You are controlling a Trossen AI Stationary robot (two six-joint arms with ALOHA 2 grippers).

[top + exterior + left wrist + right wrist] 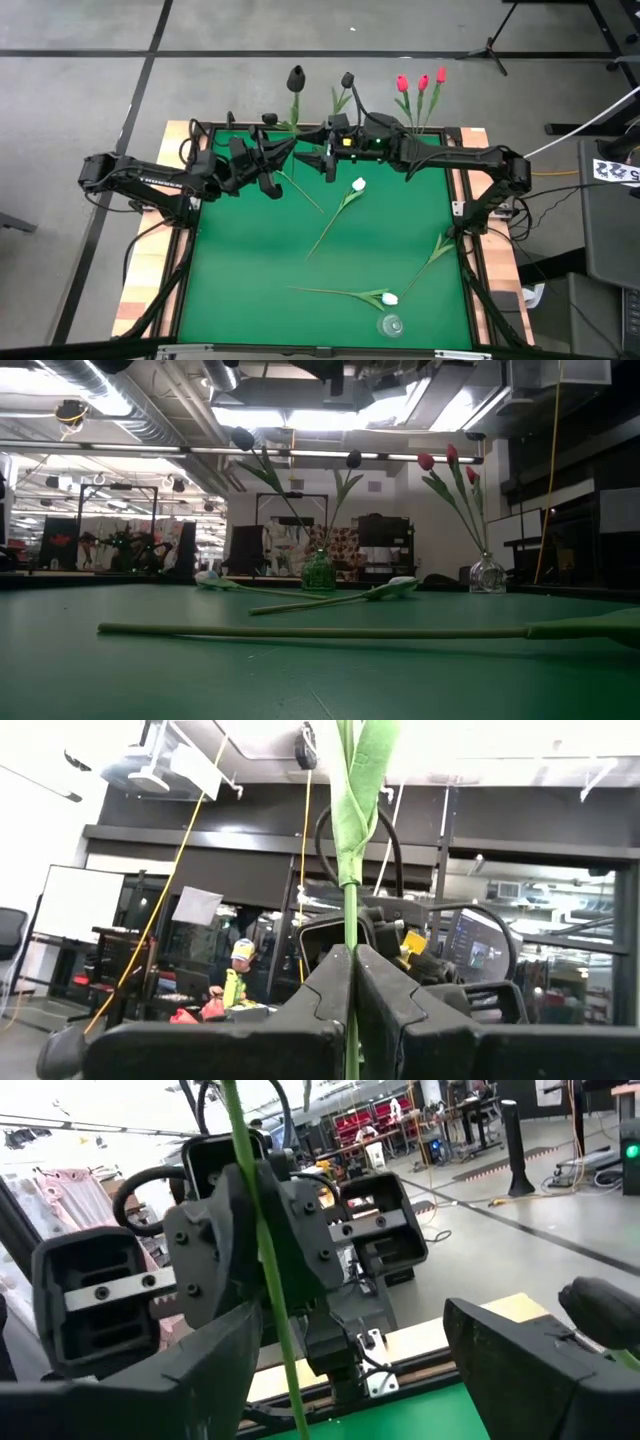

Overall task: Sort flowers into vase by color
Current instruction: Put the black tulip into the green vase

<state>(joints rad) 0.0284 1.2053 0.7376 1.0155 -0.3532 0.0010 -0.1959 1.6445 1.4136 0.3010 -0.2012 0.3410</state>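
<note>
My left gripper (288, 152) (352, 1010) is raised near the table's far edge and is shut on an upright green stem (349, 910). The stem's head is out of the wrist view. My right gripper (328, 160) (350, 1315) faces it, open, with that stem (262, 1250) standing between its fingers, close to one finger (215, 1365). Two black tulips (243, 438) stand in a green vase (318, 570). Three red tulips (450, 457) stand in a clear vase (487, 573). White tulips (358, 184) (390, 298) lie flat on the green mat. Neither gripper shows in the low view. My left gripper pinches the thin green stem between its two fingers (300, 1005), just below a folded leaf (358, 790). The fingers come in tilted upward from the table's left and lie across the stem. The stem stands upright through the hold, and its lower end is hidden.
A white tulip (300, 192) lies on the mat by my left gripper, and a leafy stem lies near the right edge. A small clear glass (390, 325) stands at the near edge. The near left of the mat (240, 270) holds nothing. The table has a raised frame (462, 200).
</note>
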